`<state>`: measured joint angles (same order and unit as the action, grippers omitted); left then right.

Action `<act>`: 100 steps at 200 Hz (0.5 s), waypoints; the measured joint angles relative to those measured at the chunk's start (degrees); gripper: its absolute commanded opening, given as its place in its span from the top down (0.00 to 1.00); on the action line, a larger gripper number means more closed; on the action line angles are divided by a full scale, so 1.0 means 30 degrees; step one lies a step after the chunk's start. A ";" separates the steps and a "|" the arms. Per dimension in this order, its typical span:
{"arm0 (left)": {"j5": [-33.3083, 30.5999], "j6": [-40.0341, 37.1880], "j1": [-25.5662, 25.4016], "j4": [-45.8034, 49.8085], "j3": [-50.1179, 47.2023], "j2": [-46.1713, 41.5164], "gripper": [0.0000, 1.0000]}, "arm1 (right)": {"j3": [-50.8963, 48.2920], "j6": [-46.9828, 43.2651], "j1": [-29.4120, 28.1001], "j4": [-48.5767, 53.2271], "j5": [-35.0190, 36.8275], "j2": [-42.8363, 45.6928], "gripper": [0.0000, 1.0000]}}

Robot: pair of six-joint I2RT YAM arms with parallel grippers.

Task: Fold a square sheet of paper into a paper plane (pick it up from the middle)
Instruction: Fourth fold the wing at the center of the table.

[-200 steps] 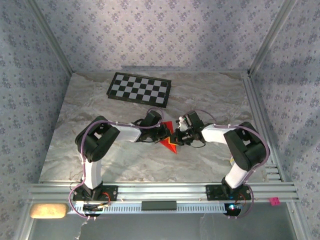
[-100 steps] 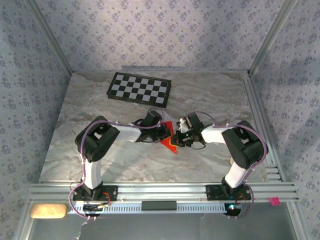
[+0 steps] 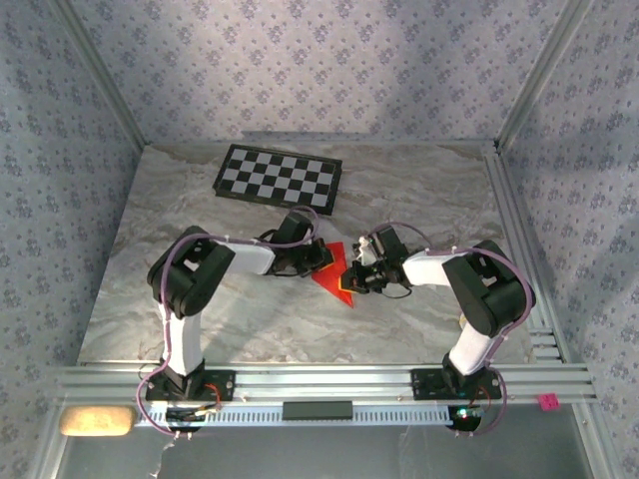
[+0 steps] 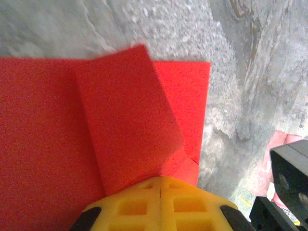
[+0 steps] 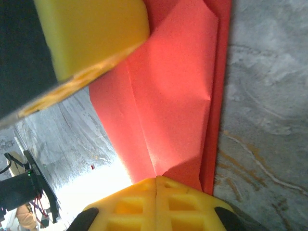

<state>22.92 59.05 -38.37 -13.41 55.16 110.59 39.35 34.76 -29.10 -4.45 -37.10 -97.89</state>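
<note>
The square sheet of paper (image 3: pixel 335 280) is bright red, creased into a pointed shape, and sits mid-table between both arms. My left gripper (image 3: pixel 320 261) meets it from the left, my right gripper (image 3: pixel 351 275) from the right. In the left wrist view a folded flap (image 4: pixel 130 120) of the sheet (image 4: pixel 43 125) runs into my shut left gripper (image 4: pixel 160 184). In the right wrist view the sheet (image 5: pixel 168 96) rises off the table, its crease ending in my shut right gripper (image 5: pixel 156 182). One of the left gripper's yellow fingers (image 5: pixel 91 33) shows at the top left. The paper plane is this folded sheet.
A black-and-white checkerboard (image 3: pixel 280 178) lies at the back of the marble table (image 3: pixel 223 313). An aluminium rail (image 3: pixel 319 384) carries both arm bases along the near edge, and frame bars (image 3: pixel 519 249) run down the right side.
My left gripper has drawn back and to the left, so more of the red sheet shows. The right gripper has barely moved.
</note>
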 measured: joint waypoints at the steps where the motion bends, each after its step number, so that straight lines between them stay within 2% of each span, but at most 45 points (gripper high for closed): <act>1: 0.0015 -0.0029 0.0036 0.0007 0.0015 0.0007 0.93 | 0.0000 -0.0015 0.0000 0.0000 -0.0007 0.0000 1.00; 100: 0.0087 -0.1472 0.1836 0.2492 0.2018 0.0721 0.93 | -0.0109 -0.0911 0.0124 -0.0124 -0.0335 -0.0015 1.00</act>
<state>23.18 54.63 -32.86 -5.93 61.21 112.75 39.03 32.03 -28.73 -4.82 -38.11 -97.93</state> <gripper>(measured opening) 0.068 0.051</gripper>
